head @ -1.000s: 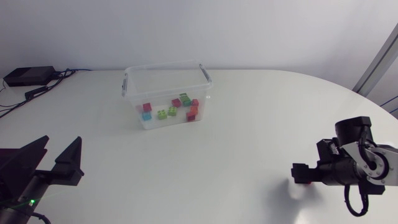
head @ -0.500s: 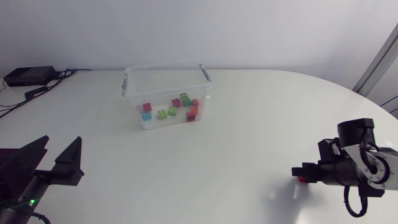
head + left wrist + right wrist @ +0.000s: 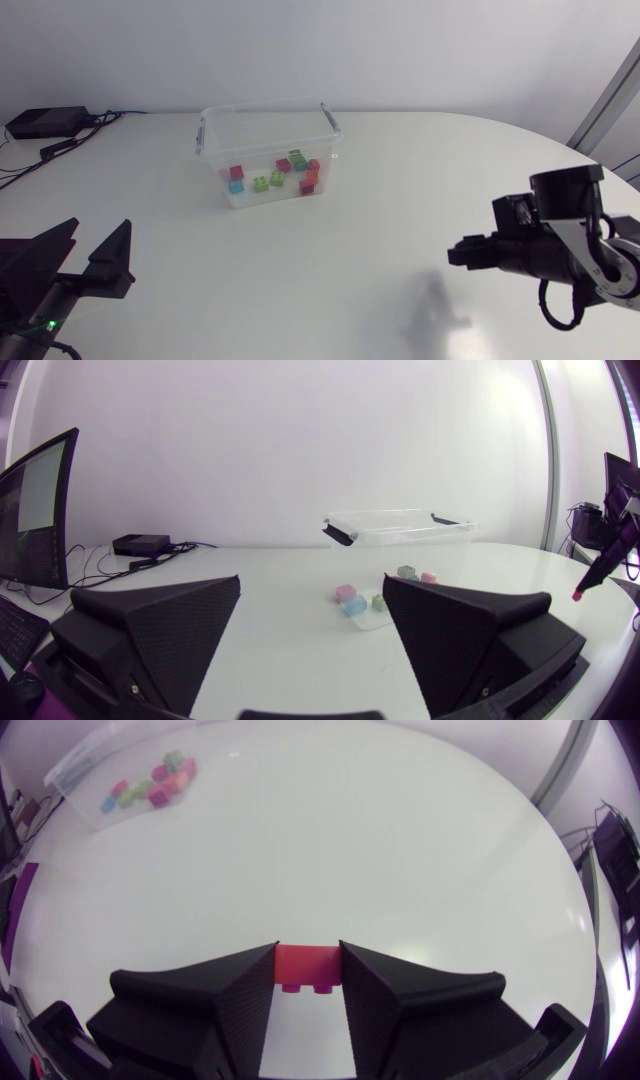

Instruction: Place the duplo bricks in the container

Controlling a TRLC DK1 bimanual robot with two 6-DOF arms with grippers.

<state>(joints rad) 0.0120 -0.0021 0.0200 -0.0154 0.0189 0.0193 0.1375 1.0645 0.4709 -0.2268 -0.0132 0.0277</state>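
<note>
- My left gripper (image 3: 100, 230) sits well in front of the container (image 3: 262, 142) and off to its left, fingers spread wide with nothing between them.
- The container is a clear tub standing on the white table (image 3: 380, 190); a cluster of duplo bricks (image 3: 262, 182) lies on its floor in red, green, blue and orange.
- My right gripper (image 3: 458, 252) hangs well to the container's right and nearer me, clear of the table. Its fingers are pressed against both sides of a red brick (image 3: 308, 965), studs pointing down.
</note>
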